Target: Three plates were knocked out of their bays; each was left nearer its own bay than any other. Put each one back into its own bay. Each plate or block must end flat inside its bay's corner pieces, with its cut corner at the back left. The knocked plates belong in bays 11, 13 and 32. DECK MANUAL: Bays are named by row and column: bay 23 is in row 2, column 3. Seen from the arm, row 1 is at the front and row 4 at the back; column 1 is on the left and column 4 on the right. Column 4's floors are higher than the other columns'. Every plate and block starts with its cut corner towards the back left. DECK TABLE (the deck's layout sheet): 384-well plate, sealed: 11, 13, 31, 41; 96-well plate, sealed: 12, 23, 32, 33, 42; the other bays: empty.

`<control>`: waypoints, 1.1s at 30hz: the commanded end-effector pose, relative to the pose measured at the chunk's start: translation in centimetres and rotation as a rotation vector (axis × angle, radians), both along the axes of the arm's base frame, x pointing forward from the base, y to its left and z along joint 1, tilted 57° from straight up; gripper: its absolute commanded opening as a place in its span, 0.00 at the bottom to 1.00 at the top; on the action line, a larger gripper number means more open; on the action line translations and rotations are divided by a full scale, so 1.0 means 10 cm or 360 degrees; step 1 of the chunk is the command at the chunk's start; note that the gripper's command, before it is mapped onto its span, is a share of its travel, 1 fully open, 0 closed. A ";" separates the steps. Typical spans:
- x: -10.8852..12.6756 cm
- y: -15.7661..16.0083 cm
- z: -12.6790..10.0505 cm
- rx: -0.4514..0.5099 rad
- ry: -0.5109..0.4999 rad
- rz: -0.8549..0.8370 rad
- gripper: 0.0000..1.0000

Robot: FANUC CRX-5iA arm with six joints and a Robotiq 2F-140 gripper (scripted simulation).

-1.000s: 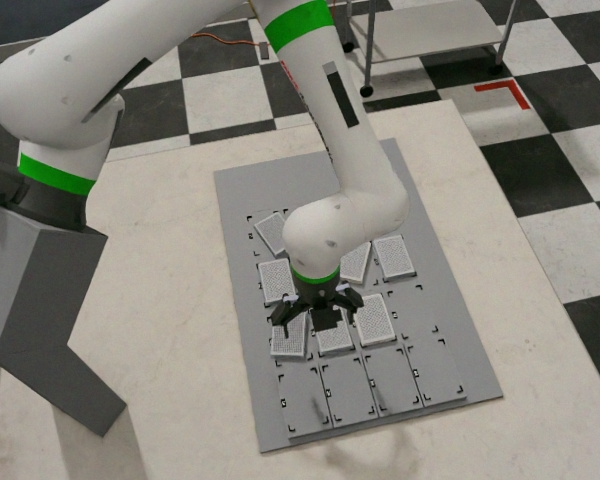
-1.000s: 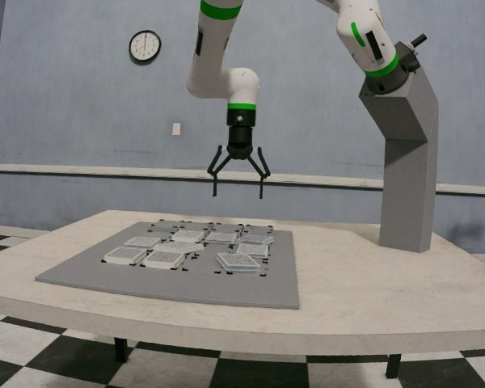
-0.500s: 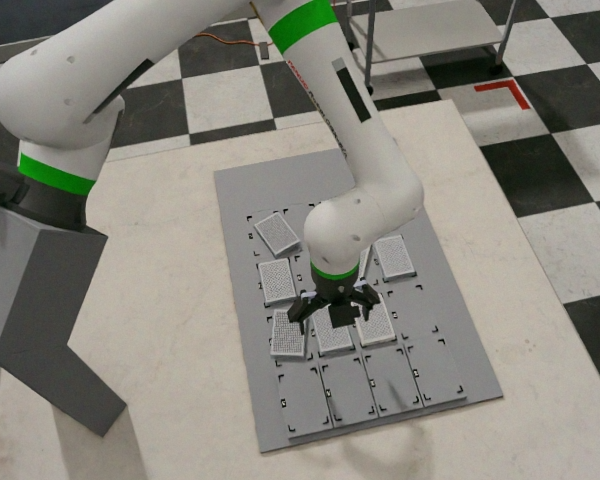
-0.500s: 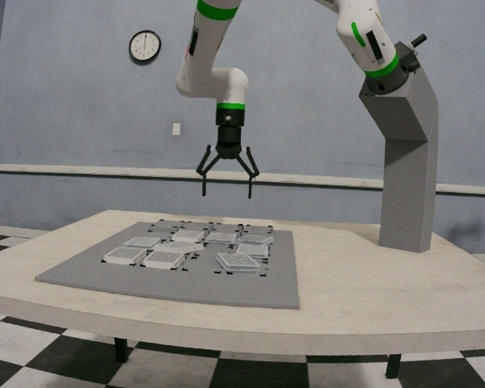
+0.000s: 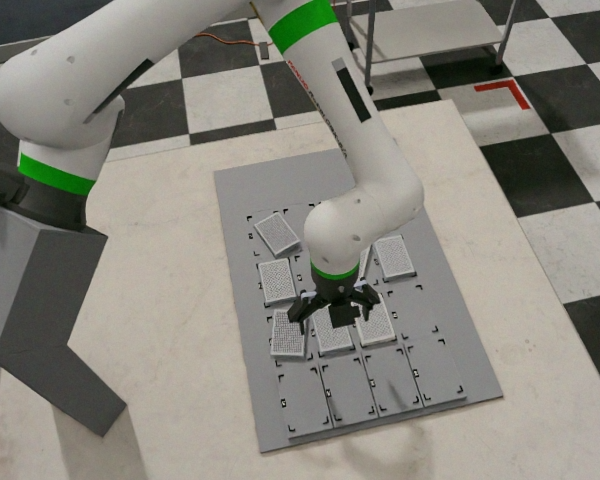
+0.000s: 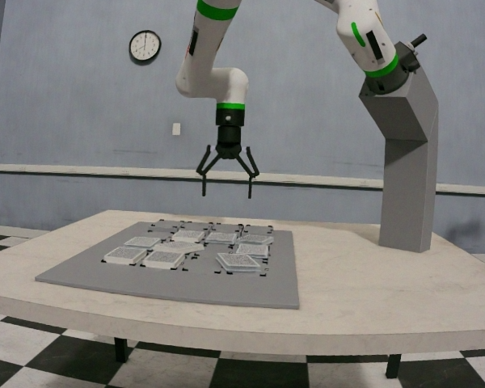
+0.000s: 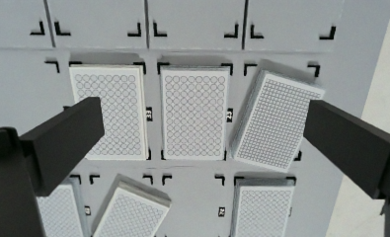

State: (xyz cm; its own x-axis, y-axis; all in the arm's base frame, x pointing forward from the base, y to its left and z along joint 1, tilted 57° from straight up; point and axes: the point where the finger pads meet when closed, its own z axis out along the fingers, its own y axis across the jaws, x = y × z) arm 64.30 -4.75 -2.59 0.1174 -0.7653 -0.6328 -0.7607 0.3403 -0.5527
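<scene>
My gripper is open and empty, high above the deck; in the wrist view, the bay 23 plate lies between its fingers. The 384-well plate at bay 13 is turned and overlaps its bay's corner marks. The plate at bay 11 is clearly turned across its bay; it is outside the wrist view. The 96-well plate at bay 32 is turned too; the arm mostly hides it in the top view. Whether these plates are tilted is hard to tell.
Straight plates stand at bay 12, bay 23, bay 33 and bay 42, with two more at bay 31 and bay 41. Column 4's raised floors hold no plates.
</scene>
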 end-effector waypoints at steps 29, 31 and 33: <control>0.02 0.06 0.10 -0.0002 -0.0001 -0.0002 1.00; 0.03 0.11 0.16 -0.0002 -0.0001 -0.0002 1.00; 0.04 0.16 0.22 -0.0002 -0.0001 -0.0002 1.00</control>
State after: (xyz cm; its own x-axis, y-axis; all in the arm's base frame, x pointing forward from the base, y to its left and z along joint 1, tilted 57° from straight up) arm 64.50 -3.75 -1.35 0.1179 -0.7651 -0.6331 -0.7605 0.3404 -0.5530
